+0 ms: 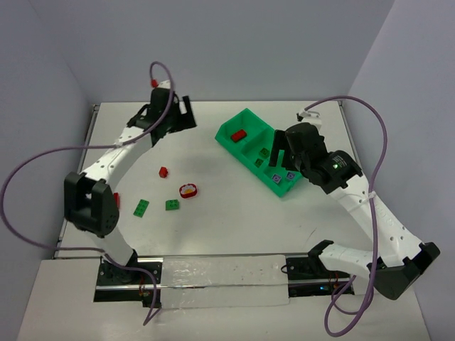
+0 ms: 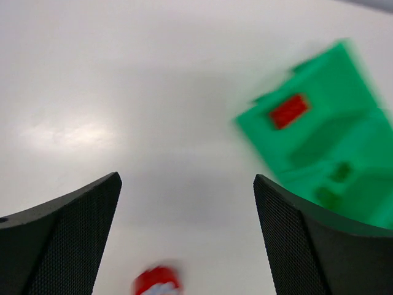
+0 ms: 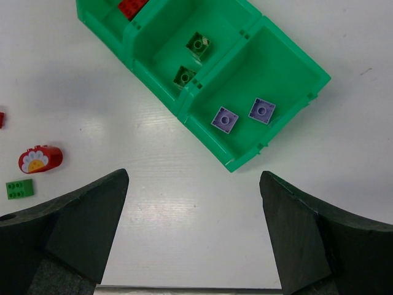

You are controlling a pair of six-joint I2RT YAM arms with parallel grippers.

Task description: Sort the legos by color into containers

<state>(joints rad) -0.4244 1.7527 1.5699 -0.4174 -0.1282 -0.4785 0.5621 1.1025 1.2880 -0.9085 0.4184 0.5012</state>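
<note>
- The bench point(image 1: 234, 220) is white, with bare space around the loose pieces.
- The green tray point(image 1: 226, 135) lies slantwise toward the far right corner, its three compartments in a row.
- The right tool point(image 3: 193, 233) hangs over the tray's near end with its jaws spread and nothing in them.
- The left tool point(image 2: 187, 233) is up by the far edge, left of the tray, also released and holding nothing.
- In the tray are one red brick point(image 1: 238, 135) in the far compartment, two green bricks point(image 3: 198, 44) in the middle one and two purple bricks point(image 3: 224, 118) in the nearest one.
- The round red piece point(image 1: 188, 190) with its pale flower face lies left of centre. It is probably light and hard, and its curved sides look likely to slip, so pinching across its flat faces seems safer.
- Two loose green bricks point(image 1: 173, 204) lie just nearer the left edge, one close beside the round piece. They look stiff, smooth and light, so grip them across their straight side walls.
- A small red brick point(image 1: 163, 171) sits apart, further from the near edge.
- The left arm's elbow point(image 1: 89, 202) hangs over the left edge, hiding most of another red bit beside it.
</note>
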